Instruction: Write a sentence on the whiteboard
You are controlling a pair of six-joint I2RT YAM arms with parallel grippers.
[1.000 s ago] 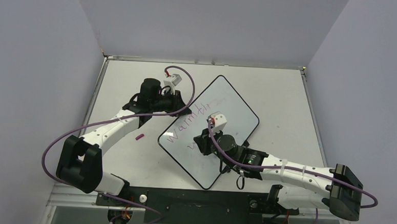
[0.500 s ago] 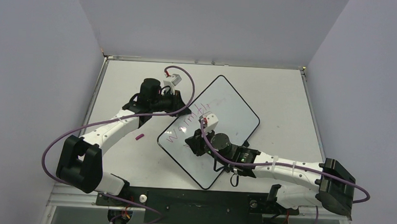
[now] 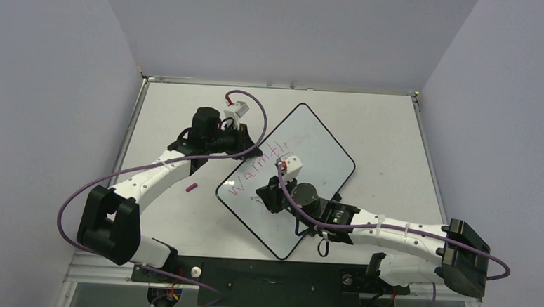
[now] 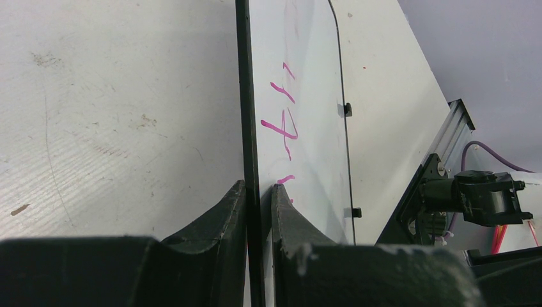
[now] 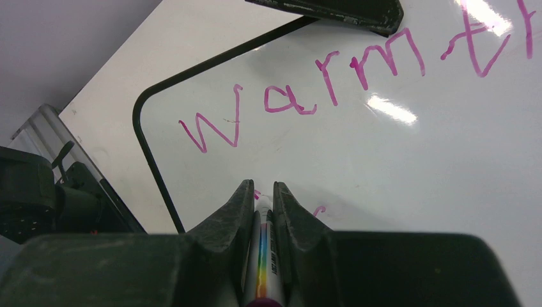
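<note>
The whiteboard (image 3: pixel 319 145) was seen lying askew near the middle of the table (image 3: pixel 390 131). Its black rim was pinched at the far-left edge between the clenched fingers of the left gripper (image 4: pixel 259 188). A marker (image 5: pixel 263 256) was grasped tightly by the right gripper (image 5: pixel 262 190), with its tip held at the board's surface (actual contact could not be judged) below the first written line. Of the sentence (image 5: pixel 332 83), "Warmth" was written in pink, and a few strokes of a second line were visible beside the tip. A small magenta object (image 3: pixel 191 187) was seen on the table, apart from the board.
</note>
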